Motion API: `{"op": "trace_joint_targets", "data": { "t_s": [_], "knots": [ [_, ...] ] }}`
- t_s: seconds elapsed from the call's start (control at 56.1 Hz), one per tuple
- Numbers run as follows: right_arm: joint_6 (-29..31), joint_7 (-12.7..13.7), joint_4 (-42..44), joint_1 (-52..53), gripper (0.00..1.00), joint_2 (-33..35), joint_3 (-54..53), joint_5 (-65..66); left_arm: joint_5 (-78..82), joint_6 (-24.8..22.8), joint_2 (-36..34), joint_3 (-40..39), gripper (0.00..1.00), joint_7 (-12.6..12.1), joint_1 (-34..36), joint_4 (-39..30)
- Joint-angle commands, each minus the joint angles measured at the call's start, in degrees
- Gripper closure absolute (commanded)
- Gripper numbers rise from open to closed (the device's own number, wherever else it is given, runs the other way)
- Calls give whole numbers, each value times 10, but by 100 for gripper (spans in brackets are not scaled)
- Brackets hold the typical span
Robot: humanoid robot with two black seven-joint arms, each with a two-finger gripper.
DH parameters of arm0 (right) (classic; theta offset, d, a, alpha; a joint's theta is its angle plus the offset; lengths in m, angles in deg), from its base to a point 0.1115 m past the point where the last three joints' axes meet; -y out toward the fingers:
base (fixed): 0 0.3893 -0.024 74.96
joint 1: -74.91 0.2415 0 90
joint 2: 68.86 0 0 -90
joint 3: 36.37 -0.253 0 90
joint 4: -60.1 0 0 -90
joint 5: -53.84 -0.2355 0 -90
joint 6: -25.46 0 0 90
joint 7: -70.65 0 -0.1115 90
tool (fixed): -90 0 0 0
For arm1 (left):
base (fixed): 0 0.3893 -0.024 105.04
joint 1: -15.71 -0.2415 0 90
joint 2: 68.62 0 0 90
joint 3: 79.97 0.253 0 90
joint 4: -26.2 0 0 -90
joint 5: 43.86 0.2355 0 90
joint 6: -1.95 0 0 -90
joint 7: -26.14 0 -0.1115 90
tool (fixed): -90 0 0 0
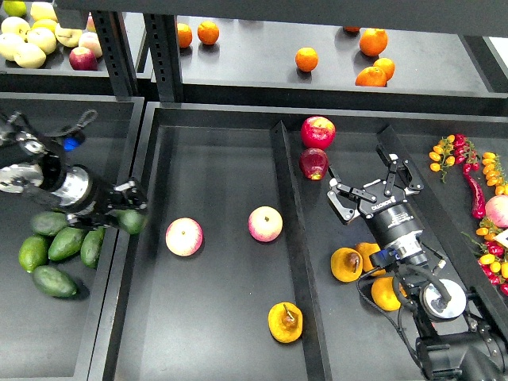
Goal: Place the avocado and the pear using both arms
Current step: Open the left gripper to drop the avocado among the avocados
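Avocado [132, 221] is sitting clamped in my L claw [129, 208], hovering at the tray divider, middle tray just to its right. R claw [373, 188] is hanging open and empty; pear [285, 321] is lying below-left of it, nearer R arm.

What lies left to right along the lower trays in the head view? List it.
Green avocado pile → left tool, closed on an avocado → pink-yellow apple → second apple → lone pear → pear cluster → right tool, open and empty → chillies.
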Motion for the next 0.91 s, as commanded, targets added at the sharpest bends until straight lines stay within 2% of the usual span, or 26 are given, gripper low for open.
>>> {"op": "trace_joint_targets", "data": {
  "t_s": [0.0,0.499,0.891],
  "knots": [
    [0,0,-1,-2,0,0,0,0,0,0,3,-8,63,0,-12,6],
    [0,0,-3,-3,0,0,-2,1,1,0,52,-59,57,0,-67,57],
    [0,1,-2,-3,0,0,-2,2,2,0,73,-65,34,0,-74,76]
  ]
}}
